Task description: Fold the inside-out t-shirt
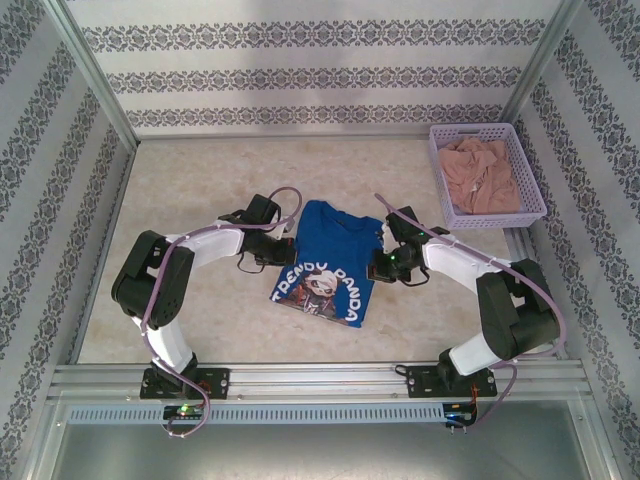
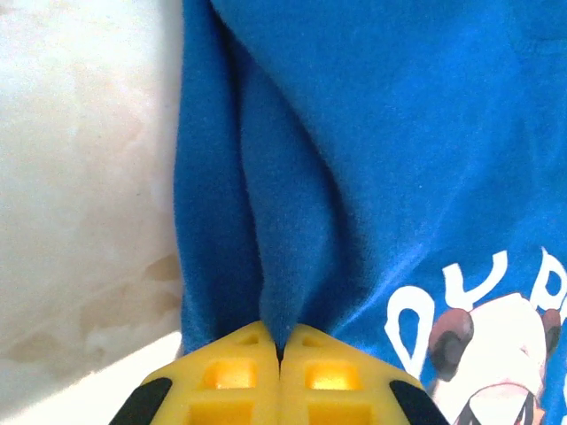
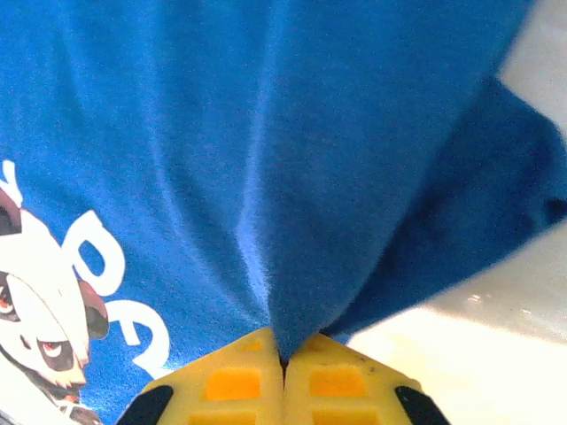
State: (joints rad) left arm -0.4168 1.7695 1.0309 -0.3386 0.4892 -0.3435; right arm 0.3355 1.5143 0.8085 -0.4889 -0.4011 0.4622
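Note:
The royal-blue t-shirt lies in the middle of the table, its white lettering and panda print facing up near the front hem. My left gripper sits at the shirt's left edge. In the left wrist view that gripper is shut on a raised ridge of the blue t-shirt. My right gripper is at the shirt's right edge. Seen from the right wrist, it is shut on a pinched peak of the t-shirt's cloth.
A lilac basket at the back right holds a pinkish-beige garment. Patterned walls close in the table on three sides. A metal rail runs along the near edge. Bare marbled tabletop lies left of and behind the shirt.

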